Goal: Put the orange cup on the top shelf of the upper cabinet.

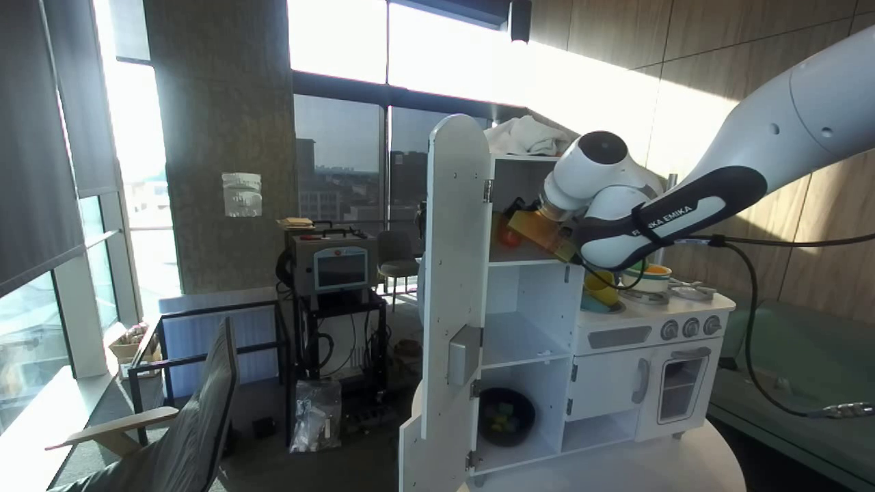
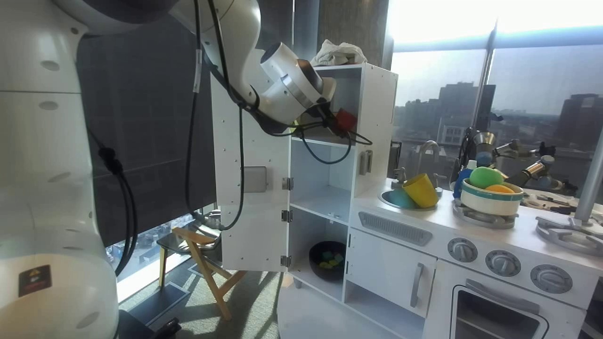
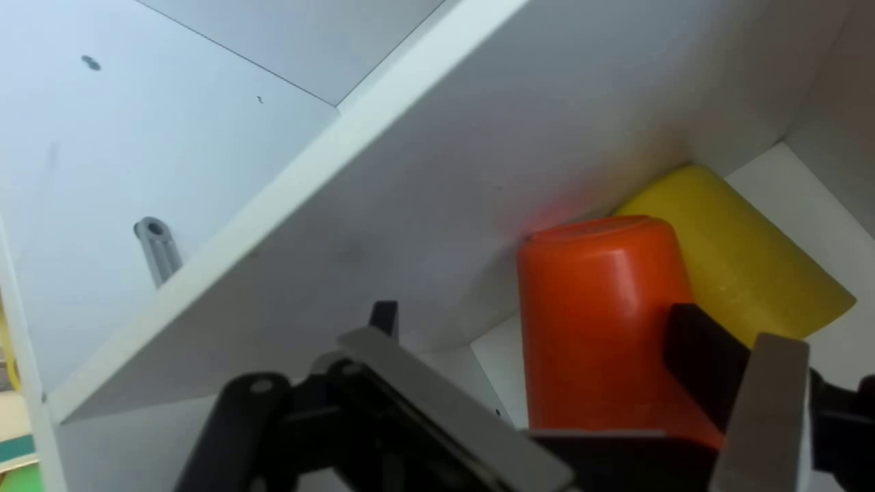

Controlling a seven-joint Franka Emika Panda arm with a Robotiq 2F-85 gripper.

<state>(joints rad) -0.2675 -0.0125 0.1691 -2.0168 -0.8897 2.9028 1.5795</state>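
Note:
Inside the top compartment of the tall white upper cabinet [image 2: 380, 127], the orange cup [image 3: 601, 301] stands on the top shelf [image 3: 410, 198], its end against the board in the wrist view. It also shows in both exterior views, as an orange patch [image 1: 509, 236] and a red shape [image 2: 346, 119]. My gripper [image 3: 537, 326] is open with the cup between its fingers. One finger [image 3: 704, 359] overlaps the cup's side; whether it touches cannot be told. Bare space separates the opposite finger from the cup. The cup's near end is partly hidden by the gripper.
A yellow cup [image 3: 731, 253] lies close beside the orange one. The cabinet's tall door [image 1: 456, 273] stands open. Lower down is a black bowl [image 2: 327, 259] with toy pieces. On the counter are another yellow cup [image 2: 421, 190] in the sink and a pot [image 2: 492, 197].

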